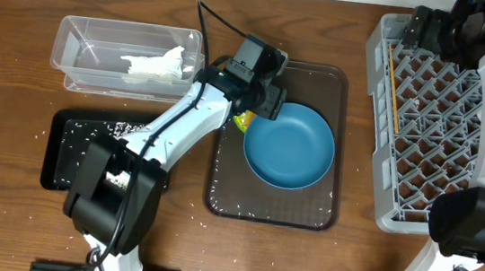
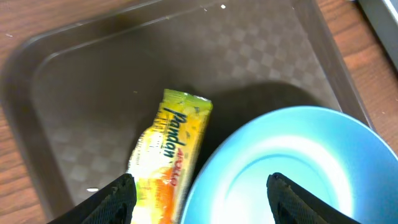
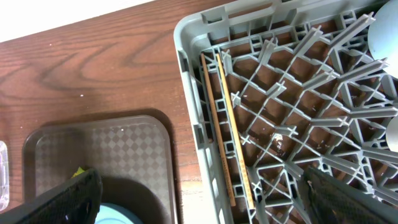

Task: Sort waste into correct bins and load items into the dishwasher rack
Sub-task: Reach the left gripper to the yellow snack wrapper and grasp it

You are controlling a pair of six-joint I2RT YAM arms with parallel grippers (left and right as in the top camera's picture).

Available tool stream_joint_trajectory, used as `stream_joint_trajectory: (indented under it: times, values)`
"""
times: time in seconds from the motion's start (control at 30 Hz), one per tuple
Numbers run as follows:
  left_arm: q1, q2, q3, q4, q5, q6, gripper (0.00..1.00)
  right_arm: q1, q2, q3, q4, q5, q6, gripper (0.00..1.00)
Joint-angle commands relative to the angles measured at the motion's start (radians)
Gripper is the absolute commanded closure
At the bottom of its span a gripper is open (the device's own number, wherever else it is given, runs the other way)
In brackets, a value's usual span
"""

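The yellow-green snack wrapper lies on the brown serving tray, its edge tucked by the rim of the light-blue bowl. My left gripper is open and hovers just above, one finger over the wrapper and one over the bowl. From overhead, the left gripper hides most of the wrapper. My right gripper is open and empty over the left edge of the grey rack. The chopsticks lie in the rack. The napkin sits in the clear tub.
The black tray at the left holds scattered rice grains, and a few grains lie on the table around it. The rack fills the right side. Pale rounded shapes show at the rack's far edge.
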Motion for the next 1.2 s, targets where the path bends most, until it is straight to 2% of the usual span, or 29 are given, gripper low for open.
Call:
stream_joint_trajectory:
  times: [0.0, 0.1, 0.3, 0.57, 1.17]
  values:
    - [-0.003, -0.001, 0.012, -0.006, -0.121, -0.010, 0.30, 0.006, -0.028, 0.003, -0.001, -0.004, 0.011, 0.01]
    - [0.002, 0.002, 0.012, -0.001, -0.205, -0.009, 0.30, 0.006, -0.028, 0.003, -0.001, -0.004, 0.011, 0.01]
    - [0.048, 0.026, 0.012, 0.029, -0.213, -0.009, 0.29, 0.006, -0.028, 0.003, -0.001, -0.004, 0.011, 0.01]
    - [0.117, 0.089, 0.012, 0.028, -0.018, 0.010, 0.29, 0.006, -0.028, 0.003, -0.001, -0.004, 0.011, 0.01]
    - [0.081, 0.212, 0.012, 0.013, 0.001, 0.017, 0.29, 0.006, -0.028, 0.003, -0.001, -0.004, 0.011, 0.01]
